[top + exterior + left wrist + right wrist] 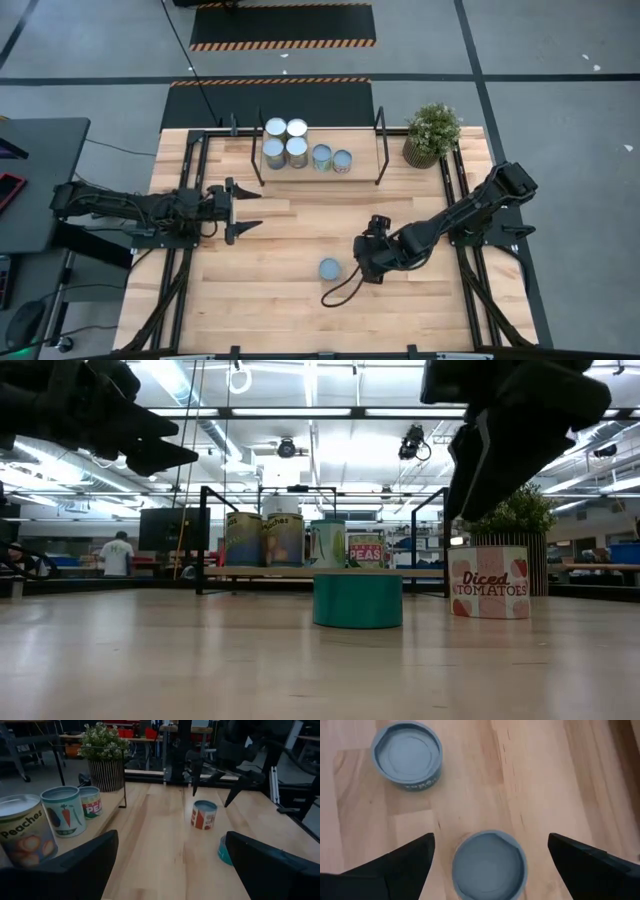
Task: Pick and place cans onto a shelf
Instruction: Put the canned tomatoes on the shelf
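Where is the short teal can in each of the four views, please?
High view: short teal can lower centre, alone.
Low view: centre, before the shelf.
Left wrist view: near the tomato can, partly hidden.
Right wrist view: beyond the tomato can.
Shared landmark: tomato can, except high view.

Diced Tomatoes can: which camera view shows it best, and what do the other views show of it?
Low view: the tomato can stands in full side view, label readable. Left wrist view shows it smaller, farther off. Right wrist view shows only its top. In the high view the right gripper hides it.
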### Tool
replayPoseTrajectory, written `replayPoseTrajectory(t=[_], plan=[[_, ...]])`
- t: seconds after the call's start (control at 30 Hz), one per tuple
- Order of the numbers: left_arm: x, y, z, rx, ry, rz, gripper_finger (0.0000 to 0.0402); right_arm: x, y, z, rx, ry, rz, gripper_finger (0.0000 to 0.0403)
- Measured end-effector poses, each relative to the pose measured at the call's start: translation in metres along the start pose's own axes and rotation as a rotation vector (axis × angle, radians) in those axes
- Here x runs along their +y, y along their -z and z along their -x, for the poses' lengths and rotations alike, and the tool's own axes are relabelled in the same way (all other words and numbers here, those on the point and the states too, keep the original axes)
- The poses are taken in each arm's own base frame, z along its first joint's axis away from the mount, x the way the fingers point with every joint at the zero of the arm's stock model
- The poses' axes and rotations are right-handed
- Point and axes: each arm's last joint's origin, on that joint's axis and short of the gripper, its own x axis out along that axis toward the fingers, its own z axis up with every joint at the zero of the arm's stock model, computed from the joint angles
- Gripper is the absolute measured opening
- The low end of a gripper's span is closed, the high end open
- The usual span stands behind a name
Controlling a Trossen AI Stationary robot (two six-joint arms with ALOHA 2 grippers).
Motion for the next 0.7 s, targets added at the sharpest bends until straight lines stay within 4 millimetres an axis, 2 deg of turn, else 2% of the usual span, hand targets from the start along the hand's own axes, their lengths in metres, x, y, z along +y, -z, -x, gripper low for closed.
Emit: replayPoseTrajectory(t=[0.27,0.47,0.7], plan=[[0.000,0.000,0.000,0.004,-0.001,0.000,0.0375,-0.002,0.029,-0.025,0.037,-0.016,-0.081,0.0396],[0.000,0.000,0.000,0.003,0.000,-0.001,0.0375,-0.008,0.034,-0.032,0.056,-0.005,-0.110,0.0390],[0.000,0.000,0.000,0.003,0.000,-0.002,0.0375,-0.019,0.028,-0.038,0.058,0.012,-0.132,0.0322]])
